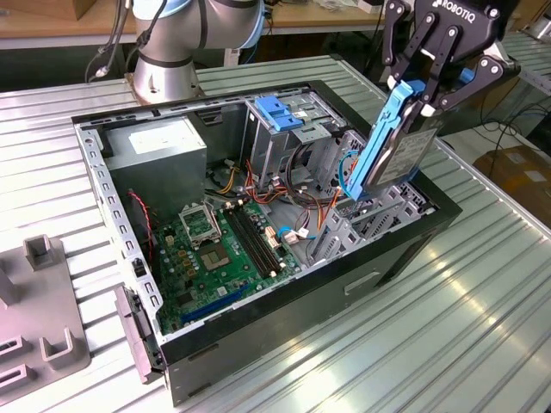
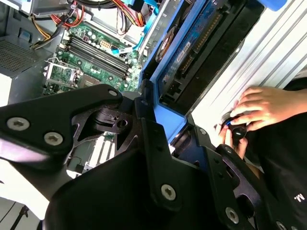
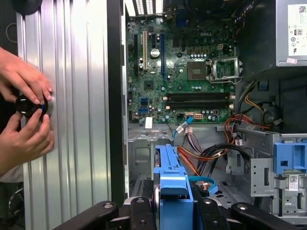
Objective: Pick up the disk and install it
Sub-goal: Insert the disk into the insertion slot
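The disk (image 1: 392,151) is a silver-grey drive edged by a light-blue bracket. It hangs tilted, its lower end still above the bay at the end of the open computer case (image 1: 258,318) on the exterior view's right. My gripper (image 1: 428,90) is shut on the disk's upper end, with black fingers on either side of the blue bracket. In the second wrist view the disk (image 2: 192,52) shows its circuit-board side, running away from the gripper (image 2: 158,120). In the first wrist view the blue bracket (image 3: 172,184) sticks out from between the fingers (image 3: 139,206) above the case floor.
Inside the case are a green motherboard (image 1: 215,249), a grey power-supply box (image 1: 159,151), a silver cage with a blue tab (image 1: 280,129) and orange and red cables (image 3: 201,155). A person's hands (image 3: 24,76) hold a black knob on the ribbed table beside the case. Grey fixtures (image 1: 43,318) lie at the exterior view's left.
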